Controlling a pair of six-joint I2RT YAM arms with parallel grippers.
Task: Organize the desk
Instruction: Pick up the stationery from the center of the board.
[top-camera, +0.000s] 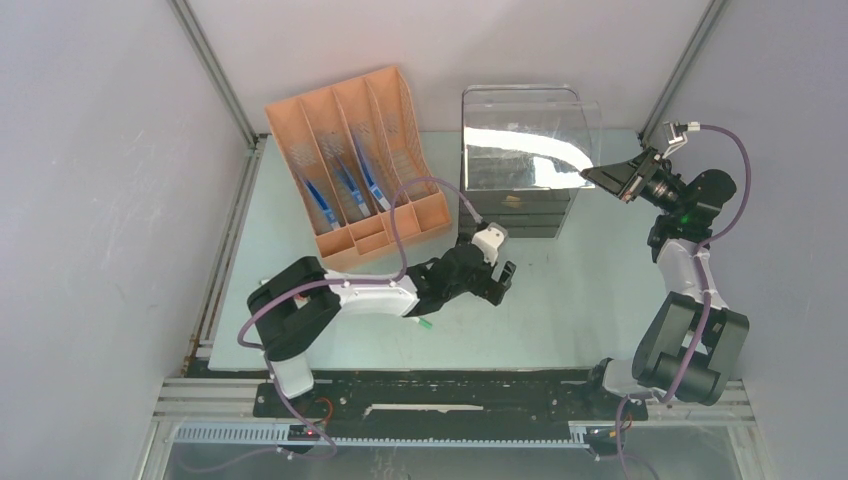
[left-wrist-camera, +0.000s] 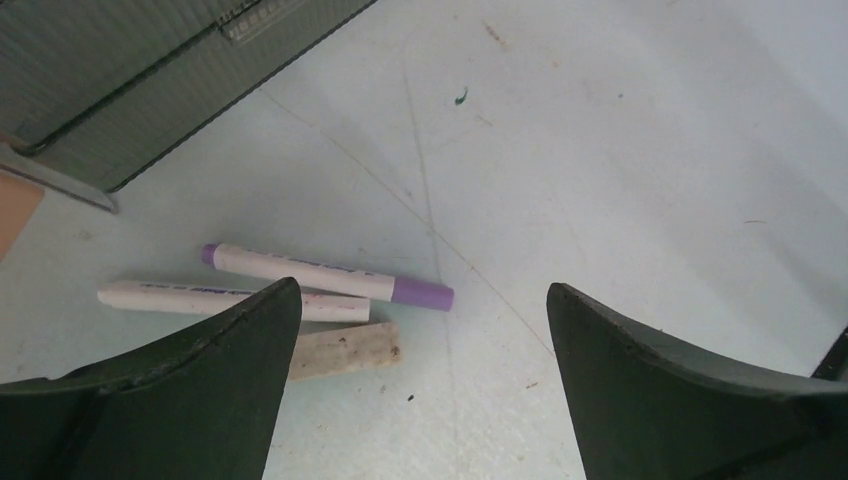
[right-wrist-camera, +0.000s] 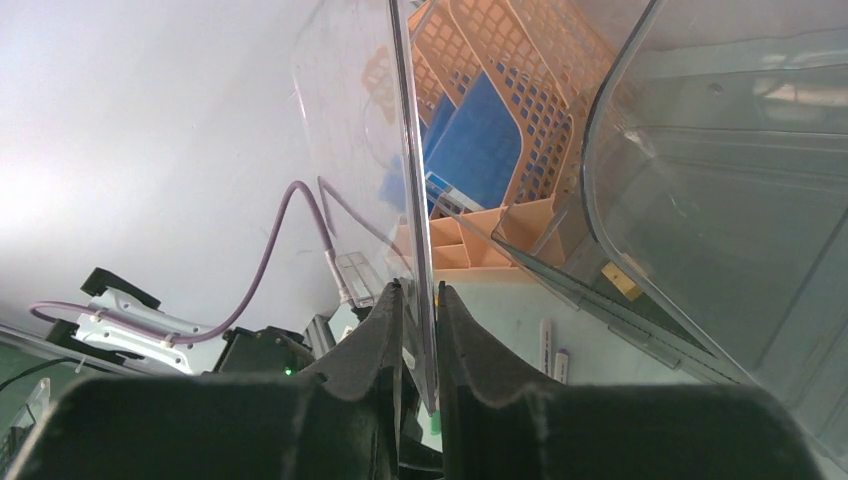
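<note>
The worktop (top-camera: 570, 310) fills the middle of the top view, with aluminium rails (top-camera: 232, 250) along its left edge and a black strip (top-camera: 450, 390) along its near edge. An orange file rack (top-camera: 360, 160) stands at the far left and leans back toward the wall, with blue folders (top-camera: 322, 200) in its slots. Just right of it, at far centre, a grey drawer unit (top-camera: 520, 210) carries a clear plastic box (top-camera: 525, 130). The box's rounded upper edge reaches close to the far wall. The right gripper (top-camera: 605, 177) is raised at the right side of this box. In the right wrist view its jaws are clamped on a thin clear wall of the box, which runs upright between the fingers (right-wrist-camera: 375, 330). The left gripper (top-camera: 502, 280) hangs low over the worktop, just near of the drawer unit's near left corner, and its jaws stand wide apart with nothing between them. Below it lie a white marker with purple ends (left-wrist-camera: 320, 275), a plain white marker (left-wrist-camera: 200, 298) close beside it, and a short beige stick (left-wrist-camera: 345, 350). The left finger (left-wrist-camera: 230, 370) partly hides the plain marker and the stick. We see bare worktop surface from the left gripper rightward to the right arm's base, and also between the markers and the near edge.
</note>
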